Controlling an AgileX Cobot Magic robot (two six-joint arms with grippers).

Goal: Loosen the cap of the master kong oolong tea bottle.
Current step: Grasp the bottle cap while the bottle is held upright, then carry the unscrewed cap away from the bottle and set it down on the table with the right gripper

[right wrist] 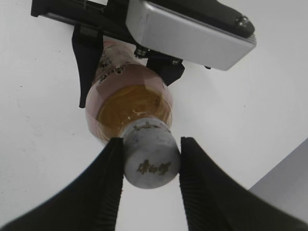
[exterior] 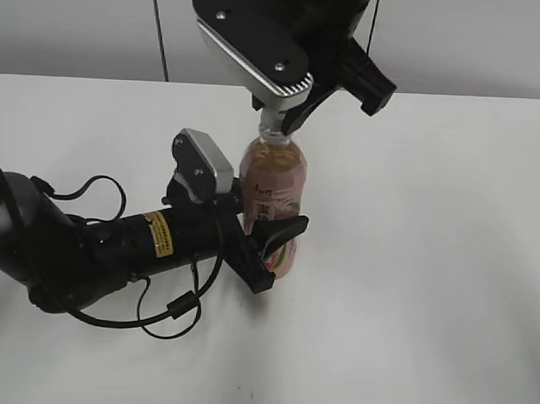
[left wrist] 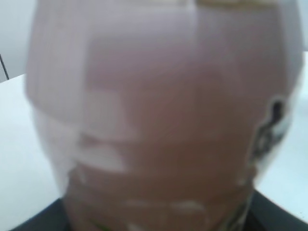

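Gripping the master kong oolong tea bottle (exterior: pixel 272 195) at its middle — the left gripper (exterior: pixel 267 242).
Above, the right gripper (right wrist: pixel 150 166) pinches the white cap (right wrist: pixel 150 159) — bottle upright on the table (exterior: pixel 428 261).

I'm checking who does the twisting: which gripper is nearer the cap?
Right. The right gripper has its fingers on either side of the cap; the left gripper clamps the bottle lower down, around its label.
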